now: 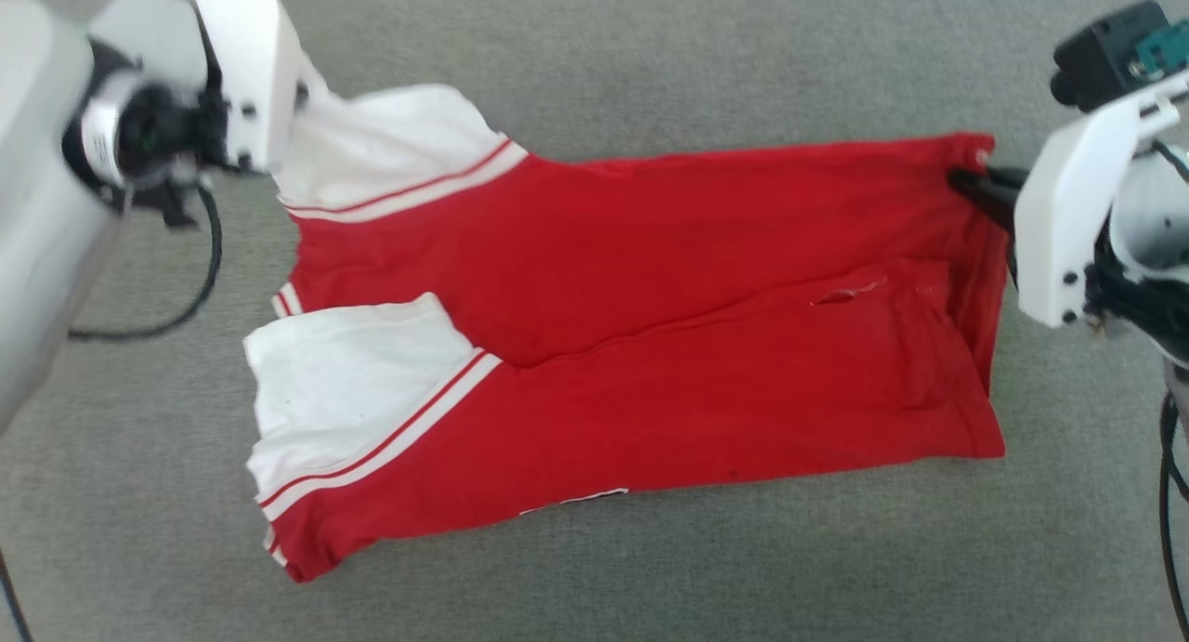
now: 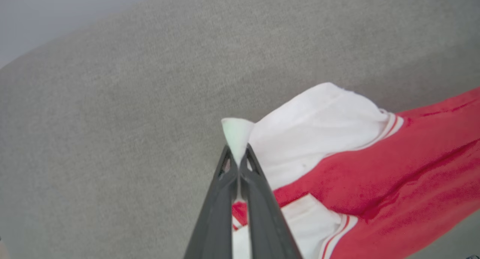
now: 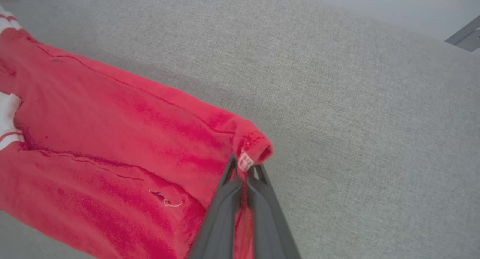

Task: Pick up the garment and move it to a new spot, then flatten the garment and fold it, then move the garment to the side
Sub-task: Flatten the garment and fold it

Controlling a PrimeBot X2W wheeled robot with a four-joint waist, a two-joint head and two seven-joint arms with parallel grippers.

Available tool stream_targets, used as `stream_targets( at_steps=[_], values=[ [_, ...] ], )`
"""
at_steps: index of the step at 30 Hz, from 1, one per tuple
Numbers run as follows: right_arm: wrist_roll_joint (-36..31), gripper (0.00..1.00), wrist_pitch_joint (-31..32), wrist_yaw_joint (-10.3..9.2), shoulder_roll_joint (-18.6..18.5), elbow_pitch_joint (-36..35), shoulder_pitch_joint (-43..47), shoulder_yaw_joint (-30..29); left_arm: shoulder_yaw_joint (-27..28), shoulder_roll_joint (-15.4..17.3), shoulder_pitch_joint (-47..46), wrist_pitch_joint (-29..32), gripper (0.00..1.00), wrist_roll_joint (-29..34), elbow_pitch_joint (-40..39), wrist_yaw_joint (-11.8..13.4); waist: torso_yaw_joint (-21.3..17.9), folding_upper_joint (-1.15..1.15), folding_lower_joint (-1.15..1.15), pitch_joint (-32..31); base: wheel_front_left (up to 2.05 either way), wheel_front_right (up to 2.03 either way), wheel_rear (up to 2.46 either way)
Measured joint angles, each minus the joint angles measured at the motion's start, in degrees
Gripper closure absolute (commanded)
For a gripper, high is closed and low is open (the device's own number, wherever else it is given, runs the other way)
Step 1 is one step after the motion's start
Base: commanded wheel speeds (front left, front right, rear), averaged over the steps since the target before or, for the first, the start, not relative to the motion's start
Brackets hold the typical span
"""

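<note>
The garment (image 1: 650,326), red with white sleeves and striped trim, lies stretched sideways across the grey surface, folded lengthwise. My left gripper (image 2: 237,157) is shut on the tip of the far white sleeve (image 2: 236,133), holding it slightly raised; in the head view that sleeve (image 1: 390,150) runs up behind my left wrist. My right gripper (image 3: 245,169) is shut on the red hem corner (image 3: 255,146) at the garment's far right end (image 1: 971,154). A small tear with a loose thread (image 3: 165,199) shows in the red fabric. No letters or numbers are visible.
Grey fabric surface (image 1: 650,47) extends all around the garment. Black cables hang from my left arm (image 1: 200,280) and right arm (image 1: 1172,493). A metal bar (image 3: 465,38) sits beyond the surface's far edge in the right wrist view.
</note>
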Motion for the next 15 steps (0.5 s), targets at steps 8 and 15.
stream_targets(
  at_steps=[8, 15],
  values=[
    [1.97, 1.0, 5.66, -0.01, -1.9, -8.03, 7.41, -4.05, 0.32, 9.98, 10.76, 5.44, 1.0, -3.1, -26.95, 12.01, 1.96, 0.0, 0.0, -1.66, 0.0, 0.0, 0.0],
    [2.61, 1.0, 10.28, -0.01, -1.7, -11.96, 14.17, -7.15, -0.14, 15.99, 20.14, 6.04, 1.0, -5.28, -42.21, 19.69, 2.54, 0.0, 0.0, -1.5, 0.0, 0.0, 0.0]
  ],
)
